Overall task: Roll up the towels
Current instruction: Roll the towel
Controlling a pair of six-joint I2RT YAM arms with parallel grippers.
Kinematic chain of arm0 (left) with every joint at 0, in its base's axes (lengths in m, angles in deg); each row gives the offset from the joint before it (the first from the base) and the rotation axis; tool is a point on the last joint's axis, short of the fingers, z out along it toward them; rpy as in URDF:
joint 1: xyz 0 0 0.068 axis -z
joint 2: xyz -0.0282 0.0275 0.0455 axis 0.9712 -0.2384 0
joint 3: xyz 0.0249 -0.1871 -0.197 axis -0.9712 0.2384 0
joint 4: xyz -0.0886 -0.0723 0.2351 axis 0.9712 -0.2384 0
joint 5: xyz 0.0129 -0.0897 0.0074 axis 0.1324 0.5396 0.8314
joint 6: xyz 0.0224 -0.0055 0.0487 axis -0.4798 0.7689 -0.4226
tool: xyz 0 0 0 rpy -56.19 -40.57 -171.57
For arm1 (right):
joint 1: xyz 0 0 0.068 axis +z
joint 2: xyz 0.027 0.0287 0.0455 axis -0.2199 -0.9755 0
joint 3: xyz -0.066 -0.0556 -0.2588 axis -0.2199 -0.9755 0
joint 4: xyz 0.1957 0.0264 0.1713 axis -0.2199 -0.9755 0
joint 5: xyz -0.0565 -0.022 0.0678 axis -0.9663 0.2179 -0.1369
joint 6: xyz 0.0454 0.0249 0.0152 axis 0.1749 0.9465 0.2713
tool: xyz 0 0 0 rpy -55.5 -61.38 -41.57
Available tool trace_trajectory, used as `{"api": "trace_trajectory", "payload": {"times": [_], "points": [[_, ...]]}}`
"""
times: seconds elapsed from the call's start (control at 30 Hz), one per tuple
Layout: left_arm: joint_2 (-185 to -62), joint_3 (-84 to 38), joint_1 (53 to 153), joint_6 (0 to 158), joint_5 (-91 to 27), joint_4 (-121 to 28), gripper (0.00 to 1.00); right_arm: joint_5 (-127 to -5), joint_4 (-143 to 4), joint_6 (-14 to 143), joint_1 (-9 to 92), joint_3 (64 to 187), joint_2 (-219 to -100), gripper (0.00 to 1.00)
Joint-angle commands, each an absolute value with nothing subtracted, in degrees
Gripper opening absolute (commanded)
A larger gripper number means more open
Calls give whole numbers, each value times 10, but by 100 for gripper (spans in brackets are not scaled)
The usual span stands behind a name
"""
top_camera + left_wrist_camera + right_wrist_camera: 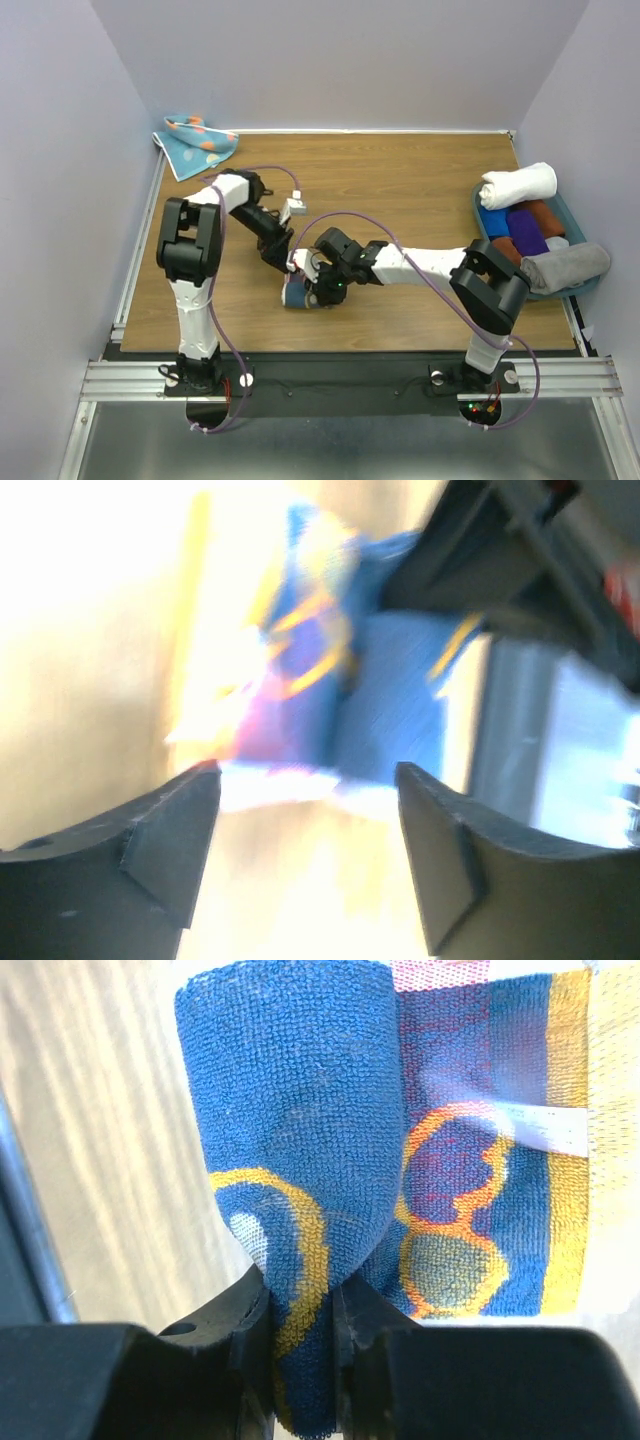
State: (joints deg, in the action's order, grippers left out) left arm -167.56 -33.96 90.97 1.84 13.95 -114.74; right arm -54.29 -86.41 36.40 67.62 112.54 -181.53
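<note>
The navy terry towel with yellow ring print point(300, 1140) sits bunched on the wooden desk point(400, 180), front middle. Only the right wrist view shows its looped pile, a fold pinched tight between the right jaws. The left jaws gape empty beside it. The light blue dotted towel point(195, 143) lies at the far left corner

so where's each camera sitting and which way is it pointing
top external: above and behind the arm bases, looking down on the table; both arms show whole, meeting at the navy towel.
left wrist: on the left arm, looking past its own open fingers at the blurred towel.
right wrist: on the right arm, looking along its own fingers, which pinch a fold of the towel.
shared: all three see that navy towel.
</note>
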Motion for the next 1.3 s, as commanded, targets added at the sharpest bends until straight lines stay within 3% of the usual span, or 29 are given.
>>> {"api": "trace_trajectory", "payload": {"times": [0.0,0.23,0.43,0.67,0.8,1.27], "points": [[-1615,-387,852,7,104,-1120,96,-467,-975,403,654,1107,-1813,1],[-1484,-342,796,54,63,-997,97,-363,-1057,424,618,1158,-1842,1],[-1264,-165,802,86,21,-824,98,-242,-1108,405,570,1198,-1909,1],[-1064,39,921,34,-74,-793,98,-129,-1200,343,529,1267,-2008,1],[-968,126,1045,37,-136,-746,98,-92,-1240,312,517,1297,-2063,1],[-1027,224,1339,164,-289,-537,99,-54,-1310,234,497,1338,-2138,0]]}}
